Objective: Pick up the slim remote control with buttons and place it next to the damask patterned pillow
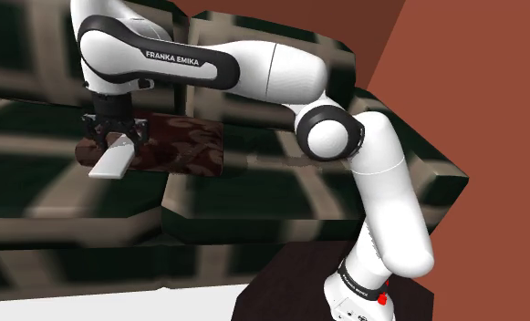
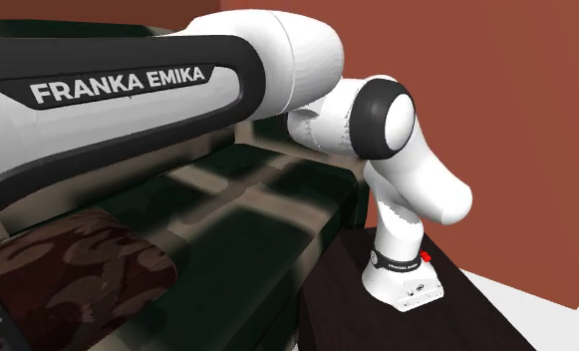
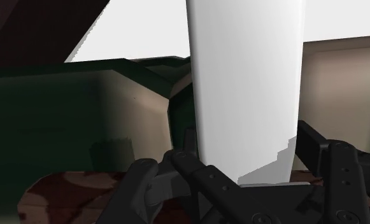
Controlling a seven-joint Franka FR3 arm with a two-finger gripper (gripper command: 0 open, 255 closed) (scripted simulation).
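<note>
The tool (image 1: 115, 137) is shut on the remote (image 1: 111, 162), a plain white flat bar with no buttons drawn on it. The remote hangs in the air just in front of the pillow (image 1: 182, 146), which lies on the sofa (image 1: 254, 196). The remote looks thin, stiff and light, so I think it will be easy to carry. Its smooth sides may be slippery. The tool holds it near one end, and most of it sticks out past the pillow's front. I think a hold nearer the middle would be safer, so it cannot swing or slide out. The shoulder view shows the whole remote, tilted and close to the pillow. The wrist view shows the two fingers (image 3: 177, 167) hugging the remote's sides. The second exterior view shows the pillow's swirly brown marks up close, and the arm (image 2: 128, 100) going back from the pillow to its stand (image 2: 337, 311).
</note>
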